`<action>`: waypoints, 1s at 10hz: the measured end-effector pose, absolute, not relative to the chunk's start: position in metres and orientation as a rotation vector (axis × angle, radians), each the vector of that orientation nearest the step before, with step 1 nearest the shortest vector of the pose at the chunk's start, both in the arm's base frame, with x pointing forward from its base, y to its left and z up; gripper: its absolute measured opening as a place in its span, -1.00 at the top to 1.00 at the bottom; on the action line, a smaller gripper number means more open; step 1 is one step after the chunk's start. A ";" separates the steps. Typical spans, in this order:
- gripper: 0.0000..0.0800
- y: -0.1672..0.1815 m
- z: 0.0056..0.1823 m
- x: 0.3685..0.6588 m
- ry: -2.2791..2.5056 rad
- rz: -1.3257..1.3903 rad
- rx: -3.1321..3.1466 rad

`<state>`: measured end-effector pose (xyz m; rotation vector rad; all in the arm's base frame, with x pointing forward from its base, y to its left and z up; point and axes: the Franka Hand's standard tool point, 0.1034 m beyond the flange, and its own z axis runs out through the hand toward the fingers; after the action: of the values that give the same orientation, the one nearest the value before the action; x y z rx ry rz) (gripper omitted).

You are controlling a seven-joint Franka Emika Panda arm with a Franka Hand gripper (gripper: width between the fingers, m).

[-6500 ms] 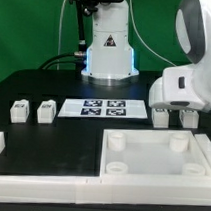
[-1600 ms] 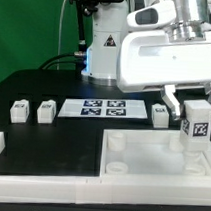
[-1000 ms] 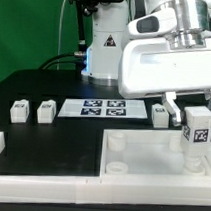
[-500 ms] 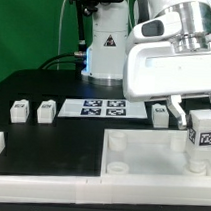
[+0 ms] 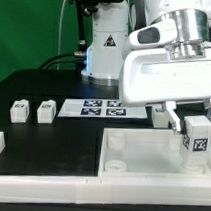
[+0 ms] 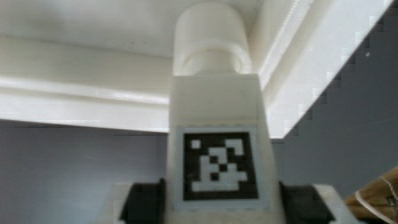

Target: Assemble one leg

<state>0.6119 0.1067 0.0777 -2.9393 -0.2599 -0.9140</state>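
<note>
Claw (image 5: 198,124) is clamped narrow on the small white cuboid leg (image 5: 199,142) with the black-and-white square tag. It's pinching the leg's 2 sides near the top end, tag facing the exterior camera. In the wrist view the leg (image 6: 221,150) runs away from the claw and ends in a rounded peg (image 6: 212,40).

The leg hangs upright over the exterior view's right side of the big white square tray-like part (image 5: 141,148) with round corner sockets (image 5: 118,138). It's over the front right-hand socket, but I can't tell whether the peg has touched down.

My take on doing this bit well:
- Keep the leg dead vertical.
- Centre the peg over the hole before dropping.
- Go down slow.
- Don't let go until it's seated.

If the peg clips the socket lip, I'd guess the leg tips in the grip.

The 3 spare white blocks (image 5: 45,110) sit well clear on the black bench (image 5: 52,141), beside the flat white marker board (image 5: 98,107).
</note>
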 end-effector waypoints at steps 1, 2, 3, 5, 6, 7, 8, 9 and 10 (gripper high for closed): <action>0.27 0.107 0.077 0.615 -0.257 -0.953 -2.928; 0.27 0.107 0.077 0.618 -0.256 -0.965 -2.924; 0.27 0.107 0.077 0.619 -0.257 -0.952 -2.928; 0.24 0.108 0.074 0.617 -0.261 -0.906 -2.940; -0.20 0.108 0.074 0.616 -0.261 -0.905 -2.941; -0.20 0.108 0.074 0.616 -0.261 -0.904 -2.941; -0.53 0.108 0.073 0.616 -0.262 -0.903 -2.941; -0.61 0.108 0.073 0.616 -0.262 -0.903 -2.941; -0.62 0.108 0.073 0.616 -0.262 -0.902 -2.942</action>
<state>0.6160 0.1076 0.0728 -2.9417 -0.2622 -0.9021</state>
